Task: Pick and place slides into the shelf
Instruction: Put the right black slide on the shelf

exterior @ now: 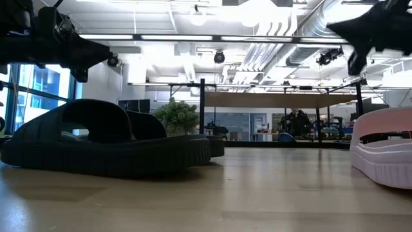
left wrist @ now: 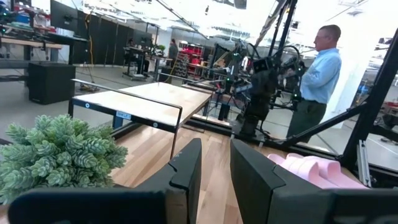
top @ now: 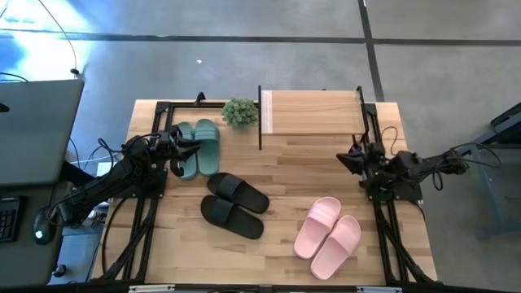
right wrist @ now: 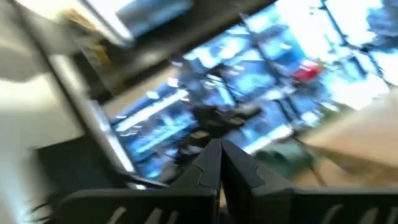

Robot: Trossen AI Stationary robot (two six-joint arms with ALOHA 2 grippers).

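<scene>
The shelf (top: 313, 114) stands at the table's far edge, its wooden board (left wrist: 146, 102) bare. The teal-green slides (top: 201, 148) lie side by side at the far left. The black slides (top: 236, 203) lie in the middle, and the pink slides (top: 328, 236) lie near right. My left gripper (top: 192, 147) hovers over the teal pair, pointing toward the shelf. Its fingers (left wrist: 186, 171) stand a little apart, open, with nothing between them. My right gripper (top: 343, 159) is raised at the table's right side. It is shut, fingertips together (right wrist: 219, 163), and holds nothing.
A small green potted plant (top: 240, 112) stands just left of the shelf, close to the teal slides. Black frame bars run along the table's left and right edges. A person in a light blue shirt (left wrist: 317, 78) stands beyond the table's right side.
</scene>
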